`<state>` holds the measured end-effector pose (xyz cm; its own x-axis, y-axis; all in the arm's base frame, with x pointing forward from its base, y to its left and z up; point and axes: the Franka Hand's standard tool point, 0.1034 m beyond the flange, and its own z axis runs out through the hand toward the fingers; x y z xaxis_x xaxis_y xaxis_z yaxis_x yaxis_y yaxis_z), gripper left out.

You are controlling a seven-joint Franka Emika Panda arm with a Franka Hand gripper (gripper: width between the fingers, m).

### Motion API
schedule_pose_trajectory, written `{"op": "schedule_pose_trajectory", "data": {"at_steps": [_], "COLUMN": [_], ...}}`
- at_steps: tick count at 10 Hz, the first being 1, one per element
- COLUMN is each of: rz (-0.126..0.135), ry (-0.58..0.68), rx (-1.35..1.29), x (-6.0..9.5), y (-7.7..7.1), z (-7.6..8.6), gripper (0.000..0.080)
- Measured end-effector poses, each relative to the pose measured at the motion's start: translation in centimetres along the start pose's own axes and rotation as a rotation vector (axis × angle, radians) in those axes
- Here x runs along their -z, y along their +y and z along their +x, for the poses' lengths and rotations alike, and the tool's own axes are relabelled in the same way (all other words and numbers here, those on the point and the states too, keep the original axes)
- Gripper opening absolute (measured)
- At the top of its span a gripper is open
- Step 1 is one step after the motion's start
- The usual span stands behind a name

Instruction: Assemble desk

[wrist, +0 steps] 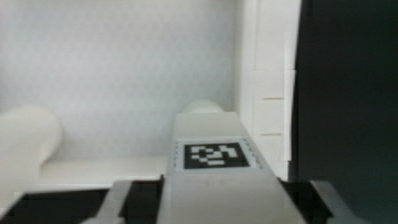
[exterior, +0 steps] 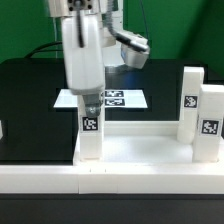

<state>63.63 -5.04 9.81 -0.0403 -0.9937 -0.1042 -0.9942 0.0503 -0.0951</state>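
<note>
The white desk tabletop [exterior: 140, 150] lies at the front of the black table, rim up. A white leg [exterior: 90, 135] with a square marker stands upright at its near corner on the exterior view's left. My gripper [exterior: 90, 110] comes straight down over this leg and is shut on its upper part. In the wrist view the leg [wrist: 217, 155] runs between my fingers [wrist: 135, 200], with my gripper [wrist: 228, 208] around it, above the tabletop's floor [wrist: 107, 80] and rim [wrist: 267, 60].
Two more white legs [exterior: 190, 100] [exterior: 209, 125] stand upright by the tabletop on the exterior view's right. The marker board [exterior: 108, 98] lies flat behind my gripper. A white piece [exterior: 2, 128] shows at the left edge. A rounded white shape [wrist: 27, 135] sits beside the held leg.
</note>
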Motion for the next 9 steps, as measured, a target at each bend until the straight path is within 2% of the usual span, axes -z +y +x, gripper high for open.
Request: {"op": "schedule_pose_trajectory", "data": {"at_steps": [1, 2, 3, 4, 5, 6, 8, 9], "rz": [0.011, 0.013, 0.013, 0.013, 0.015, 0.022, -0.006, -0.003], "ry": [-0.003, -0.004, -0.006, -0.006, -0.003, 0.000, -0.022, -0.019], "rx": [-0.170, -0.221, -0.237, -0.197, -0.126, 0.134, 0.492, 0.546], "x": [-0.07, -0.09, -0.09, -0.10, -0.04, 0.25, 0.26, 0.28], "y": [-0.13, -0.16, -0.17, -0.16, -0.22, -0.51, -0.05, -0.12], "z": [-0.18, -0.27, -0.28, -0.29, -0.17, 0.31, 0.04, 0.11], "gripper": [0.0288, 0.0288, 0.0371, 0.0371, 0.0506, 0.0619, 0.0640, 0.0648]}}
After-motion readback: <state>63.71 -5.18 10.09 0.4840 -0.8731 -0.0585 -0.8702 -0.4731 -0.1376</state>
